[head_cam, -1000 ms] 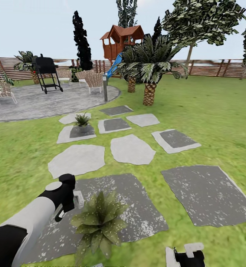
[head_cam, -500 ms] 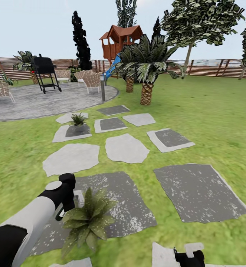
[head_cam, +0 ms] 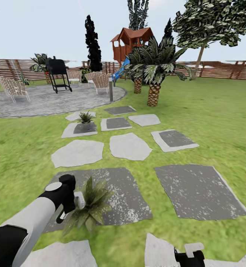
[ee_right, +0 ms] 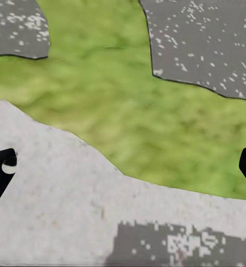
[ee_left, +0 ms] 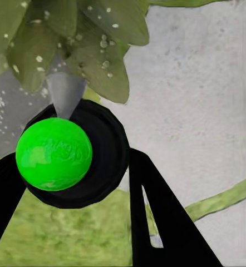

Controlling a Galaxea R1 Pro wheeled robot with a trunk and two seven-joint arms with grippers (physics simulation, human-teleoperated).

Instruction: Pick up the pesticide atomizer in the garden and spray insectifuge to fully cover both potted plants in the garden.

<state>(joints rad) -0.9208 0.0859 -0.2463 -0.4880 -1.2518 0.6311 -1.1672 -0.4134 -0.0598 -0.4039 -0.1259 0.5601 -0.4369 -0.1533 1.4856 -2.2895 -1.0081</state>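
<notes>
Left gripper (head_cam: pixel 77 203) clamped on bright green-capped pesticide atomizer (ee_left: pixel 67 158), nozzle at near speckled agave-like potted plant (head_cam: pixel 88 208), right gripper (ee_right: pixel 123 167) fingers apart above pale grey stepping stone (ee_right: pixel 73 206)

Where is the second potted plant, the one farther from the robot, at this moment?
In the head view, the farther potted plant stands left of centre on a dark stepping stone, just before the round paved patio, well beyond the near potted plant.
</notes>
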